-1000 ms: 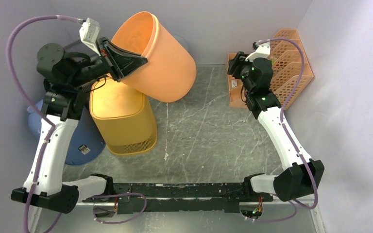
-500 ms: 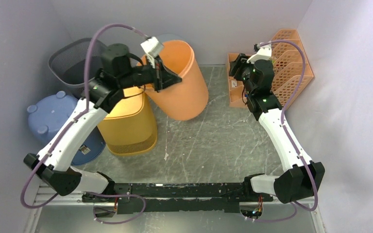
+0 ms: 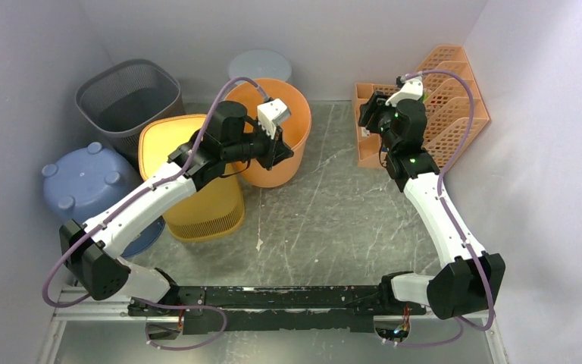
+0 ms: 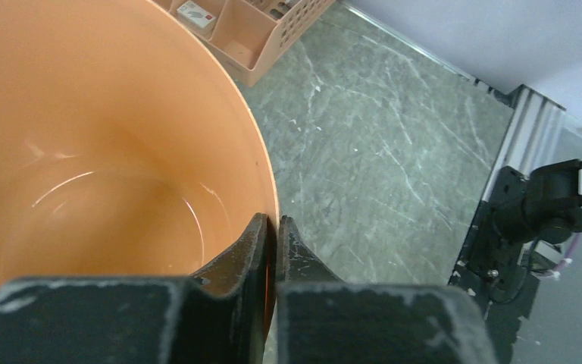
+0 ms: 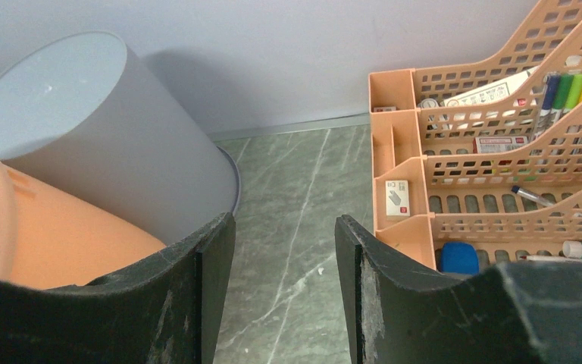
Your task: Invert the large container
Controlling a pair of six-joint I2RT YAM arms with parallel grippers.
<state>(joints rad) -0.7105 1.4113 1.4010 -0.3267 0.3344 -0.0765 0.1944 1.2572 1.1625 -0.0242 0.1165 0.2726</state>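
Orange large container (image 3: 297, 154) stood mouth-up on the table (image 3: 333, 216), just beside the yellow bin (image 3: 197, 201). My left gripper (image 4: 271, 227) pinched its rim, one finger inside and one outside, almost pressed together. My right gripper (image 5: 282, 227) was spread, holding nothing, near the desk organiser (image 5: 492, 152).
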